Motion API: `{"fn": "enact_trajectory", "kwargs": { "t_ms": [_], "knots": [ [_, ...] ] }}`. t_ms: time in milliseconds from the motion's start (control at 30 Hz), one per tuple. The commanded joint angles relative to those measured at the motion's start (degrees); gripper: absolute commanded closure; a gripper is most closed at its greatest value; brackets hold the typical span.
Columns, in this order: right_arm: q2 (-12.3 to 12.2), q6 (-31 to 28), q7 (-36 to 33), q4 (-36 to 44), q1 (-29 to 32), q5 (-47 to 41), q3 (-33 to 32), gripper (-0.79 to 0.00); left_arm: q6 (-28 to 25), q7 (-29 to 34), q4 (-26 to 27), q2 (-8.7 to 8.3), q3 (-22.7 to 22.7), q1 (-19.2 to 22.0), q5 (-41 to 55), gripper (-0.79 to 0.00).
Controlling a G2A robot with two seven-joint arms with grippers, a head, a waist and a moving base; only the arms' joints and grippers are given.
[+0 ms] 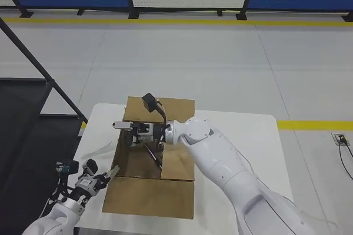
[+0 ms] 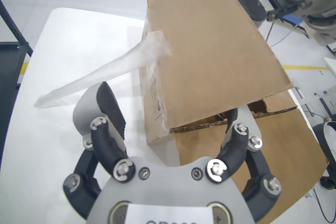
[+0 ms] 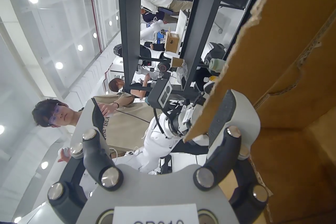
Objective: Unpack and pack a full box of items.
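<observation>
An open cardboard box (image 1: 150, 198) stands mid-table with its flaps spread. Its left side flap (image 2: 210, 51) is raised. My right gripper (image 1: 128, 126) is open at that flap's top edge, and the flap (image 3: 288, 38) edge runs between its fingers (image 3: 231, 114) in the right wrist view (image 3: 160, 107). My left gripper (image 1: 109, 173) is open near the box's front left corner, low over the table; that corner sits between its fingers (image 2: 110, 107) in the left wrist view (image 2: 170, 114). A loose strip of clear tape (image 2: 105, 72) hangs off the box side. The box's inside is brown cardboard, with something thin lying in it, unclear what.
The white table (image 1: 241, 135) has bare room to the right of the box and a narrower strip on its left (image 2: 65, 51). A black metal frame (image 1: 23, 117) stands off the table's left edge.
</observation>
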State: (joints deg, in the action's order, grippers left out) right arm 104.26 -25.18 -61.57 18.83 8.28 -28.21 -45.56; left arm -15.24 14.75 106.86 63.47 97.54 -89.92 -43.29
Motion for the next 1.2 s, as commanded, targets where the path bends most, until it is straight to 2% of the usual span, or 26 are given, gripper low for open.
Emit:
{"fn": "enact_trajectory", "kwargs": {
  "t_ms": [0, 300, 467, 967, 1167],
  "knots": [
    [0.1, -1.1, -1.0, -0.6, -0.2, -0.4, -0.3, -0.785, -0.1, 0.1, -0.3, -0.03, 1.0, 0.1, 1.5, -0.785],
    [-0.8, -7.8, -1.5, -2.8, -0.4, 0.7, -2.1, -0.785, -0.2, -0.6, -0.9, -0.26, 6.7, -2.4, 4.2, -0.785],
    [-1.9, -9.3, -0.5, -3.4, 0.1, 1.6, -3.2, -0.785, 1.4, 0.7, -3.7, -0.42, 8.3, -1.7, 3.6, -0.785],
    [-6.0, -16.0, -1.5, 3.0, 4.3, 2.8, -7.6, -0.785, 5.8, 5.2, -11.0, -0.56, 3.8, 2.9, -4.5, -0.785],
    [-7.7, -15.5, -1.3, 7.3, 6.6, 3.6, -9.5, -0.785, 5.5, 4.6, -10.8, -0.57, 4.2, 2.8, -3.9, -0.785]
  ]
}}
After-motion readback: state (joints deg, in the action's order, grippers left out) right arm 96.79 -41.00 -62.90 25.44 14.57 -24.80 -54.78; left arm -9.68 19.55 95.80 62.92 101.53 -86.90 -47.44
